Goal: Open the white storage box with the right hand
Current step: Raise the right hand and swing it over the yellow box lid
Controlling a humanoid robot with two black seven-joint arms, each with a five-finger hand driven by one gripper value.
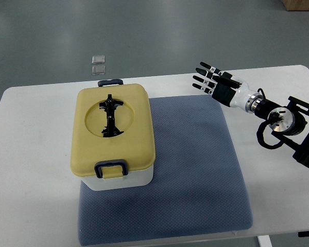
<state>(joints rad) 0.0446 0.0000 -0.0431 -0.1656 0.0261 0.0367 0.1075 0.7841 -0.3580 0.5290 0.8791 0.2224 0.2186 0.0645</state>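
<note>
Right hand: the black-and-white robot hand with jointed fingers (212,80) sits in the upper right of the frame, its arm entering from the right edge; the fingers are spread and straight, pointing left, holding nothing.
Under the hand: the white rectangular table (278,87), just beyond the upper right corner of the blue-grey textured fabric mat (195,170).
Box: the white plastic storage box with a mustard-yellow lid (113,135) stands on the left part of the mat, left of centre in the frame.
Box relative to hand: well apart, to the left of and lower than the fingertips, with bare mat between them.
Lid details: a dark grey latch handle (111,168) at the lower edge, a second dark grey latch (109,82) at the upper edge, and a round recess in the lid with a black folding carry handle (110,117) lying in it.
Step in hand: judged to be the approach; nothing is touched yet and the lid sits closed.
Doing it well: probably travel left toward the box, hook the fingertips under a latch and lift it, free both latches before raising the lid, and avoid pushing sideways, which could slide the box on the mat.
Left hand: not visible.
</note>
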